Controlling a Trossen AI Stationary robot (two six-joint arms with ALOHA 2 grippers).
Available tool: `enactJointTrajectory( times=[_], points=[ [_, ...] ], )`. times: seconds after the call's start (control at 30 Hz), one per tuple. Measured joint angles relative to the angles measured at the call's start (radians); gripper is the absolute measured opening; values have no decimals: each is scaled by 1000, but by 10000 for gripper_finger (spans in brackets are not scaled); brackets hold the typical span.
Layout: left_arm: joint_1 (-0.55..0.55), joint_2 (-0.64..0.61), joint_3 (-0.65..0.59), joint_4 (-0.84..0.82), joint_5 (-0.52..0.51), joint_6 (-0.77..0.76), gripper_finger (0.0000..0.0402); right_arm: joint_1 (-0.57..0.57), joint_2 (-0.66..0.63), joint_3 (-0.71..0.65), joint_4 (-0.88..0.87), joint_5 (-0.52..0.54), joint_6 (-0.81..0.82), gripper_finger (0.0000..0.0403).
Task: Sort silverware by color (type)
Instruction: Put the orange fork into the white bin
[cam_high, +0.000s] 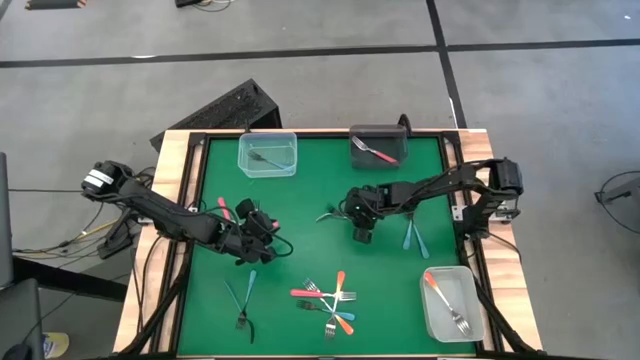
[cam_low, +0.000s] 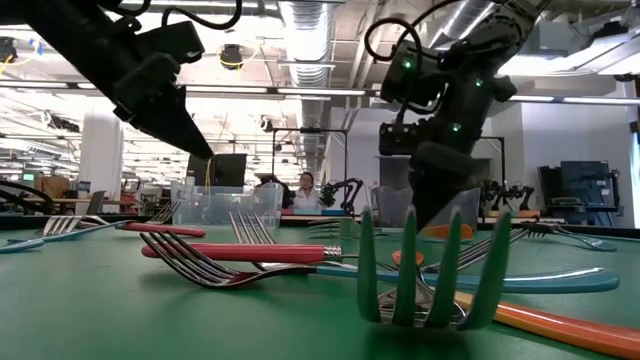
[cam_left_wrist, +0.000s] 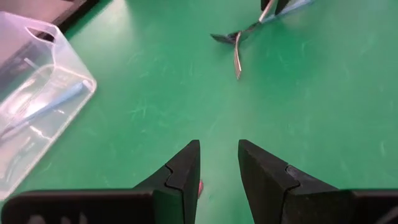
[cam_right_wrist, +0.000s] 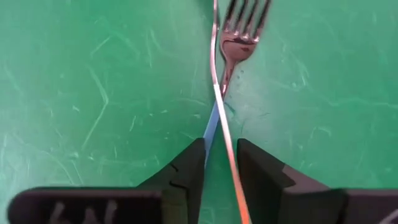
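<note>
Two forks lie crossed on the green table (cam_high: 300, 240), tines (cam_high: 327, 214) toward the left. One is blue-handled (cam_right_wrist: 239, 28); the other (cam_right_wrist: 217, 74) shows edge-on. My right gripper (cam_right_wrist: 221, 149) (cam_high: 352, 214) points steeply down over them, open, one finger on each side of the crossing. My left gripper (cam_left_wrist: 219, 155) (cam_high: 268, 235) hangs open at mid-left with only table between its fingertips. A red handle (cam_high: 224, 207) shows beside that arm, its other end hidden. More forks lie in a heap (cam_high: 330, 300) near the front, at front left (cam_high: 244, 298) and at right (cam_high: 412, 238). My right gripper comes from above with its fingers (cam_right_wrist: 186, 168) close on either side of the crossed handles (cam_right_wrist: 214, 127), which lie flat on the table. Whether the fingers touch them, I cannot tell.
A clear tub (cam_high: 243, 160) with a pale blue fork stands at the far left. A dark tub (cam_high: 378, 131) with a red fork stands at the far right. A clear tub (cam_high: 432, 315) with an orange fork stands at the near right. A black frame borders the green surface.
</note>
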Motion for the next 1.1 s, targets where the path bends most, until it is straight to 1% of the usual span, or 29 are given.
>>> enactJointTrajectory(
  times=[0.1, 0.23, 0.27, 0.4, 0.53, 0.63, 0.8, 0.97, 1.1],
  points=[
    [1, 0, 0, -2, -7, 4, 98, 4, -13, -1, -15, 38, 26, 90],
    [1, 0, 0, -1, -6, 8, 98, 13, -72, -9, -64, 61, 65, 25],
    [1, 0, 0, -1, -5, 8, 98, 13, -90, -7, -67, 66, 85, 16],
    [1, 0, 0, -8, -1, -6, 98, 28, -180, -5, -134, 79, 229, 18],
    [-5, 0, 0, -8, -1, -45, 98, 98, -293, -5, -237, 106, 377, 15],
    [-13, 0, 0, -8, -4, -62, 98, 195, -382, -5, -365, 128, 510, 14],
    [-15, 0, 0, -8, -30, -55, 98, 406, -503, -5, -565, 171, 814, 13],
    [13, 0, 0, -7, -36, -32, 98, 637, -556, -5, -663, 184, 1094, 12],
    [39, 0, 0, -6, -29, -19, 98, 802, -572, -5, -715, 151, 1279, 12]
  ],
)
